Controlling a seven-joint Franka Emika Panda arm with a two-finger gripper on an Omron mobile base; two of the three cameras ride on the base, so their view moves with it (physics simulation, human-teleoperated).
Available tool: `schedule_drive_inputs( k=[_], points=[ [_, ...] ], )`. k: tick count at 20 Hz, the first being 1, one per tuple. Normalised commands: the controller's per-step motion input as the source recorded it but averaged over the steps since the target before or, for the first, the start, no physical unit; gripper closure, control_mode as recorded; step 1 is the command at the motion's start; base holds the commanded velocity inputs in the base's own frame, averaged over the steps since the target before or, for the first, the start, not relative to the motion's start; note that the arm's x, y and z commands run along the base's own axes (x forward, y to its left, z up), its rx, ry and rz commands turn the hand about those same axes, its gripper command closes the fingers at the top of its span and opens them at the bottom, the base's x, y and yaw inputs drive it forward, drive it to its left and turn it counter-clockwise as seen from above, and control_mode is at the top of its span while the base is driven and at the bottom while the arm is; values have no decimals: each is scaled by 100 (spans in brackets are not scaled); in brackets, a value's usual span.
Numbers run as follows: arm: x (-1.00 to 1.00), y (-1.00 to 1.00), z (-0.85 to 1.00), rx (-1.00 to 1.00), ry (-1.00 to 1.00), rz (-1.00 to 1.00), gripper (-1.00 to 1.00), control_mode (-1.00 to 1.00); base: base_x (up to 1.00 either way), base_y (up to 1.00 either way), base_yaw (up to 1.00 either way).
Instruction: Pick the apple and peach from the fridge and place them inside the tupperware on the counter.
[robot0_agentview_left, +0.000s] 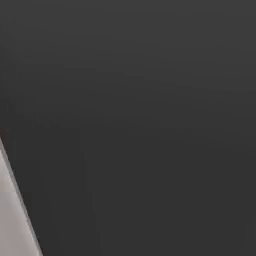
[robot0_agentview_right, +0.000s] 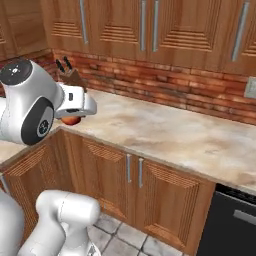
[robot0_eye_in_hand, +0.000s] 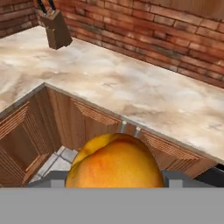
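Observation:
My gripper (robot0_eye_in_hand: 114, 180) is shut on the peach (robot0_eye_in_hand: 114, 164), an orange-yellow fruit with a reddish blush that sits large between the fingertips in the hand view. In the right base view the peach (robot0_agentview_right: 71, 120) hangs under the white hand, over the left end of the beige counter (robot0_agentview_right: 165, 131) near its front edge. In the hand view the counter (robot0_eye_in_hand: 109, 78) runs ahead and below. A dark grey fridge door (robot0_agentview_left: 150, 125) stands close in front of the left base camera. The apple and the tupperware are out of view.
A brown knife block (robot0_agentview_right: 75, 78) stands at the back left of the counter against the brick backsplash (robot0_agentview_right: 190, 87). Wooden base cabinets (robot0_agentview_right: 130, 175) run below, upper cabinets (robot0_agentview_right: 150, 27) above. A dark appliance front (robot0_agentview_right: 235, 220) sits at the lower right.

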Motion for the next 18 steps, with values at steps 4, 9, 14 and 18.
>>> schedule_drive_inputs(
  k=[4, 9, 14, 18],
  points=[
    [0, 0, 0, 0, 0, 0, 100, 100, 42, 0, 95],
    [0, 0, 0, 0, 0, 0, 100, 100, 35, 0, 97],
    [0, 0, 0, 0, 0, 0, 100, 100, 52, 0, 92],
    [0, 0, 0, 0, 0, 0, 100, 100, 88, 0, 79]
  ],
)
